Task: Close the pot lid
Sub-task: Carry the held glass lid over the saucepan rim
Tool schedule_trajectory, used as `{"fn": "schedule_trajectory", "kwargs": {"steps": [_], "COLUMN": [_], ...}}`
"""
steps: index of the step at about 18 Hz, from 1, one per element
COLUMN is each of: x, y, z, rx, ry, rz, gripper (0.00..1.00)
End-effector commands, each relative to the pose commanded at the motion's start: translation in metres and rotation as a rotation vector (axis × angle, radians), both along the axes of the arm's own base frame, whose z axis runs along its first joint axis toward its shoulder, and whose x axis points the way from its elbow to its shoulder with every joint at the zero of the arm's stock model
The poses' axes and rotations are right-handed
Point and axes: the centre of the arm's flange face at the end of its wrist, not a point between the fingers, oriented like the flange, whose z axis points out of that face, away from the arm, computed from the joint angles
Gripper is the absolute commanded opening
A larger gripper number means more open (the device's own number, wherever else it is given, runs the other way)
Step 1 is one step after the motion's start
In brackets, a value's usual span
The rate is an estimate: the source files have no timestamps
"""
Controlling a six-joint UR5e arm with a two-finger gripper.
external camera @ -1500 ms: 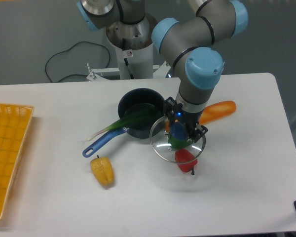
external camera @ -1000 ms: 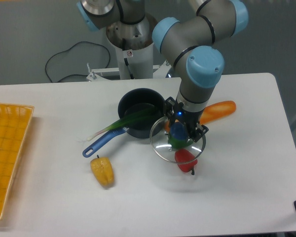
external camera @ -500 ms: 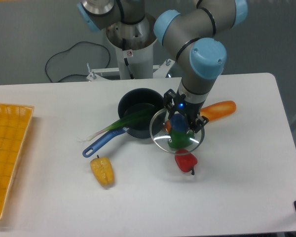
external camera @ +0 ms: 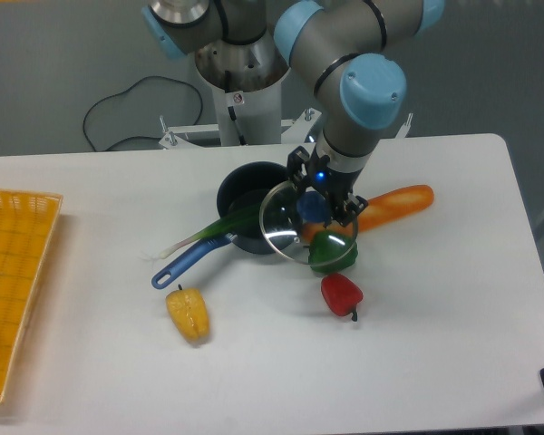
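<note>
Lid hangs from fingers gripping its blue knob.

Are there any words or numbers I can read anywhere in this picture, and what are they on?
No words or numbers can be read here.
A small white sticker with a red mark sits on the robot's base column; it is too small and blurred to read.
The pot, the lid, the pincer, the vegetables and the yellow basket show no writing.

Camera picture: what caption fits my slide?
Gripper carries the glass lid toward the open pot among toy vegetables.
</note>
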Motion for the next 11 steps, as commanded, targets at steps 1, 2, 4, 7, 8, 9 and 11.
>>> {"fn": "schedule_trajectory", "kwargs": {"steps": [1,2,4,7,8,9,11], "x": [0.004,0.006,0.013,0.019,0.020,0.023,0.028], "y": [0.000,0.000,0.001,0.003,0.004,0.005,0.009], "z": [0.000,0.001,0.003,0.003,0.003,0.004,0.001], "rx": [0.010,0.014,0.011,0.010,0.013,0.014,0.002], "ry": [-0.007,-0.009,-0.026,-0.045,-0.054,-0.061,-0.079], "rz": [0.000,0.000,0.001,0.015,0.019,0.016,0.040], "gripper": [0.59,0.59,0.59,0.59,0.59,0.59,0.59]}}
